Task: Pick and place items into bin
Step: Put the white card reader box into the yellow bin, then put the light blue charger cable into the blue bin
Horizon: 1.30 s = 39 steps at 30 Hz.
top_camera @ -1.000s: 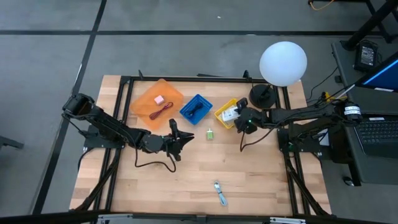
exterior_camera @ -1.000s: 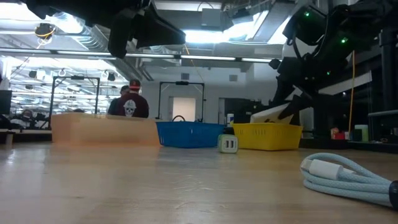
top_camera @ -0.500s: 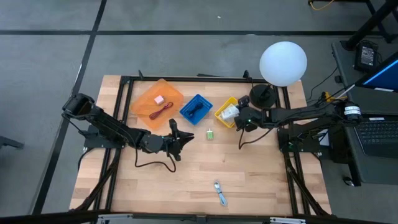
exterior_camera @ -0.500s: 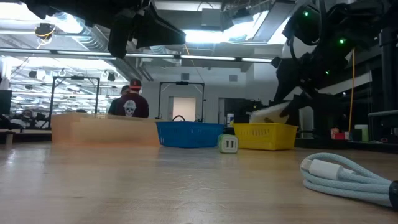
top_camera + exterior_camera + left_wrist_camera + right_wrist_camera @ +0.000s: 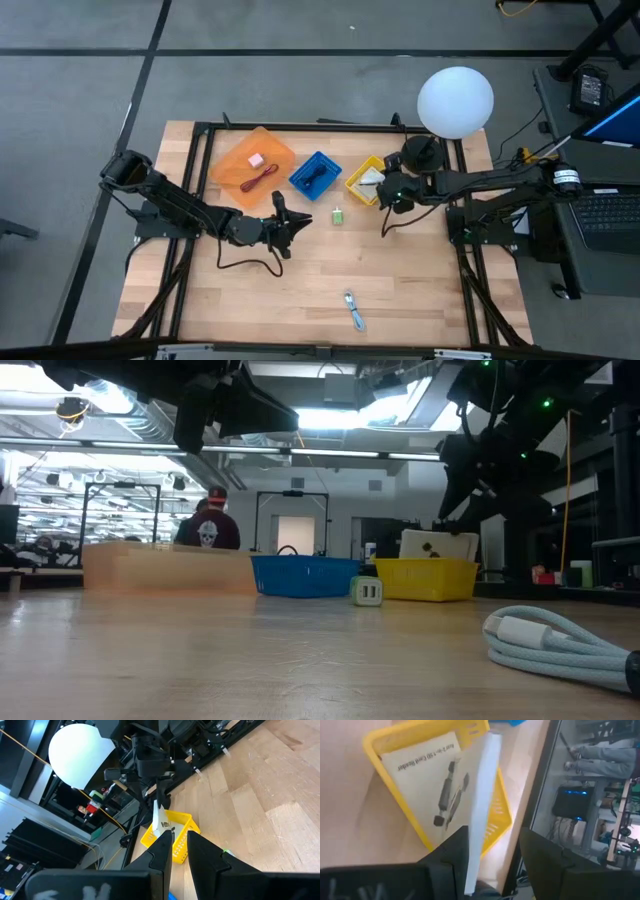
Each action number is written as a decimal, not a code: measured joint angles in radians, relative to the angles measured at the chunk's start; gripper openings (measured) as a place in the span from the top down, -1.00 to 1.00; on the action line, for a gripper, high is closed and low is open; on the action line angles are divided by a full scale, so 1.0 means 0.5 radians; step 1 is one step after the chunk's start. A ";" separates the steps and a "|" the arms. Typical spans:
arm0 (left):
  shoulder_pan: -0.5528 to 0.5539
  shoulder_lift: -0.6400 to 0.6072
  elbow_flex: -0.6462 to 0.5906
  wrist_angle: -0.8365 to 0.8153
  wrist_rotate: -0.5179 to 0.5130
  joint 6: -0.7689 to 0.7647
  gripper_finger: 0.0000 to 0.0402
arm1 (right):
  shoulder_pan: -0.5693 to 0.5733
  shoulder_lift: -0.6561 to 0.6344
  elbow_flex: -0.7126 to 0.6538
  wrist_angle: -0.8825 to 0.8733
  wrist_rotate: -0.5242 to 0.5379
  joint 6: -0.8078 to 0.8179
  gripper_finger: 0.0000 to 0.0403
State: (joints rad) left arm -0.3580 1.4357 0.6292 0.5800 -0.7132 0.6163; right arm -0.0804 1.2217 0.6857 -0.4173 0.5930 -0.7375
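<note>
A white printed packet [image 5: 427, 780] stands on its lower edge in the yellow bin [image 5: 360, 184], upright in the low view [image 5: 438, 546]. My right gripper [image 5: 492, 865] hangs open just above it, and the packet's upper edge runs between the fingers. My left gripper [image 5: 293, 217] waits above mid-table, its fingers [image 5: 165, 851] a narrow gap apart and holding nothing. A pink block [image 5: 256, 159] and a red cord [image 5: 262, 180] lie in the orange tray [image 5: 232, 150]. A black cable [image 5: 316, 175] sits in the blue bin [image 5: 300, 180]. A tiny green piece [image 5: 338, 215] rests on the wood. My right gripper comes slanting down from the table's right side over the packet's upper edge [image 5: 479, 820]. That edge lies close beside one finger [image 5: 451, 857] and well apart from the other. I cannot tell whether the near finger touches it. The packet stands in the yellow bin.
A blue-silver item [image 5: 353, 312] lies near the table's front edge; the low view shows it as a pale coiled cable [image 5: 560, 645]. A white globe lamp [image 5: 455, 100] stands on its base at the back right. Black frame rails run along the table's edges. A person stands in the room beyond.
My right gripper has gone up and tipped over the yellow bin. The packet, held tilted at the gripper before, has swung upright and now stands in the bin below the fingers.
</note>
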 joint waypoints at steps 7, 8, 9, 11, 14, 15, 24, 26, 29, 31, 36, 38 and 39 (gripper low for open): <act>-0.001 0.000 0.000 -0.001 0.001 0.000 0.73 | 0.144 0.000 0.000 0.114 -0.005 0.054 0.24; 0.000 0.000 0.000 -0.001 0.000 0.000 0.73 | 0.170 0.000 0.000 0.143 -0.006 0.054 0.24; 0.000 0.000 0.000 -0.001 0.000 0.000 0.73 | 0.192 0.000 0.001 0.170 -0.006 0.056 0.24; -0.001 0.000 0.000 -0.001 0.000 0.000 0.73 | 0.224 0.000 0.001 0.198 -0.008 0.106 0.24; 0.000 0.000 0.000 -0.001 0.000 0.000 0.73 | 0.241 0.000 0.001 0.198 -0.007 0.222 0.24; 0.000 0.000 0.000 -0.001 0.000 0.000 0.73 | 0.246 0.000 0.001 0.197 -0.006 0.280 0.24; 0.000 0.000 0.000 -0.001 0.000 0.000 0.73 | 0.413 0.000 0.001 0.244 -0.007 0.739 0.24; 0.000 0.000 0.000 -0.001 0.000 0.000 0.73 | 0.474 0.000 0.002 0.246 -0.007 0.791 0.24; 0.000 0.000 0.000 -0.001 0.000 -0.001 0.73 | 0.559 0.000 0.002 0.246 -0.006 0.849 0.24; 0.000 0.000 0.000 -0.002 0.000 -0.007 0.73 | 0.611 0.000 0.002 0.246 -0.006 0.896 0.24; -0.001 0.000 0.000 -0.002 0.004 -0.116 0.73 | 0.726 0.000 0.002 0.247 -0.006 1.028 0.24; -0.001 0.000 0.000 -0.002 0.015 -0.162 0.73 | 0.764 0.000 0.002 0.265 -0.006 1.080 0.24; -0.001 0.000 0.000 -0.002 0.029 -0.183 0.72 | 0.781 0.000 0.002 0.291 -0.006 1.124 0.24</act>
State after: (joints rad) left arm -0.3584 1.4357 0.6292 0.5793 -0.6987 0.5249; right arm 0.3098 1.2217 0.6865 -0.2718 0.5898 -0.1754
